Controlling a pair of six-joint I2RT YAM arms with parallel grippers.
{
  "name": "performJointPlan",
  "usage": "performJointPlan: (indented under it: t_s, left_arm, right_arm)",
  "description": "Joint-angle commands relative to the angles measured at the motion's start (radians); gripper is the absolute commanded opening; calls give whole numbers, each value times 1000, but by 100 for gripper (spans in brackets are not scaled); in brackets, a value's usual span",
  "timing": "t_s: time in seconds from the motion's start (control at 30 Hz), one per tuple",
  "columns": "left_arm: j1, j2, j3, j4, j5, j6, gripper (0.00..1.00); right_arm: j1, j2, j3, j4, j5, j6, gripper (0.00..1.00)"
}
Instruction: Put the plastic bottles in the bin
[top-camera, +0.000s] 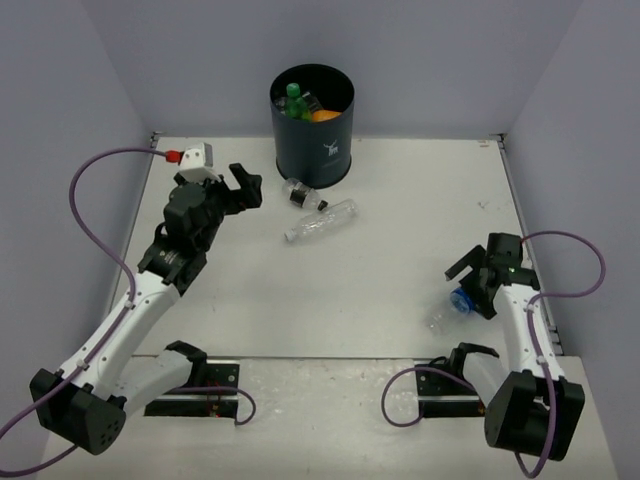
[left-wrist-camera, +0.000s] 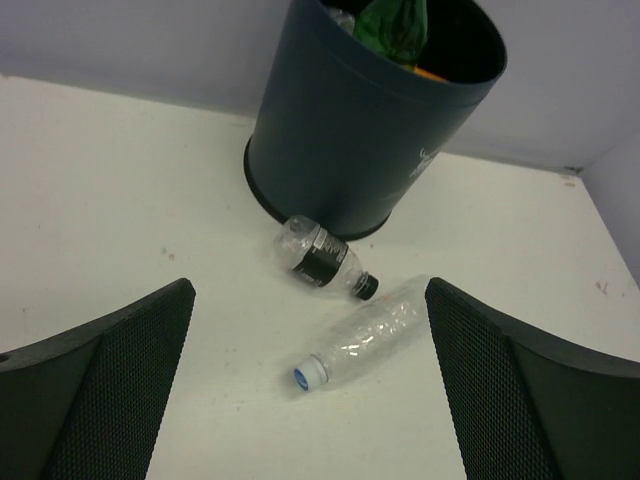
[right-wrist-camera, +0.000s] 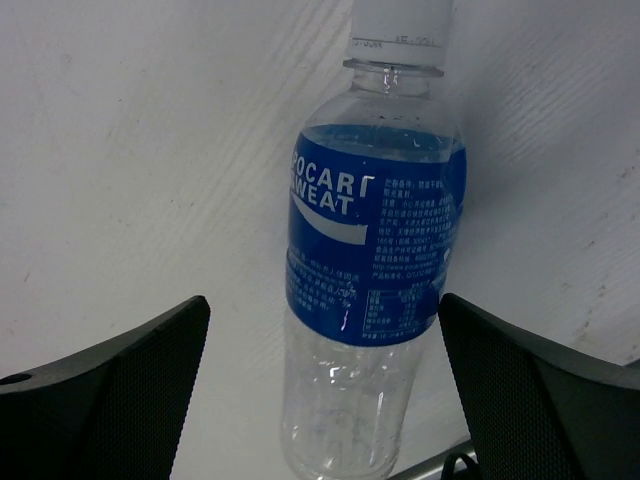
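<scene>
The dark navy bin (top-camera: 313, 125) stands at the back centre with a green bottle (top-camera: 294, 100) and an orange one (top-camera: 323, 116) inside; it also shows in the left wrist view (left-wrist-camera: 365, 120). A clear black-capped bottle (top-camera: 303, 194) (left-wrist-camera: 323, 257) and a clear white-capped bottle (top-camera: 320, 221) (left-wrist-camera: 362, 335) lie in front of it. My left gripper (top-camera: 243, 189) (left-wrist-camera: 310, 390) is open, left of them. A blue-labelled bottle (top-camera: 452, 305) (right-wrist-camera: 370, 270) lies on the table between the open jaws of my right gripper (top-camera: 470, 282) (right-wrist-camera: 325, 380), untouched.
A white block with a red tip (top-camera: 192, 156) sits on top of my left gripper. Grey walls close the table on three sides. Purple cables loop beside both arms (top-camera: 95, 200). Black arm mounts stand at the near edge (top-camera: 205, 385).
</scene>
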Motion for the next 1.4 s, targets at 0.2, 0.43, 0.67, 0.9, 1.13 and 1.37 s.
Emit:
performJointPlan:
  t_s: [0.2, 0.43, 0.67, 0.9, 1.13, 1.37]
  left_arm:
    - [7, -36, -61, 71, -82, 10, 100]
    - [7, -38, -54, 15, -111, 1, 100]
    - [7, -55, -67, -26, -169, -41, 100]
    - [7, -42, -67, -72, -150, -89, 100]
    - [7, -62, -89, -129, -132, -127, 100]
    - [7, -87, -141, -152, -110, -160, 100]
  right_arm:
    - [-5, 199, -61, 204, 2, 42, 98]
    - [-5, 202, -73, 305, -59, 37, 55]
    - [23, -22, 9, 438, -153, -94, 29]
    - [179, -58, 255, 534, -109, -173, 30]
    - [381, 133, 566, 756, -101, -309, 30]
    - [516, 533, 1071, 871, -52, -458, 30]
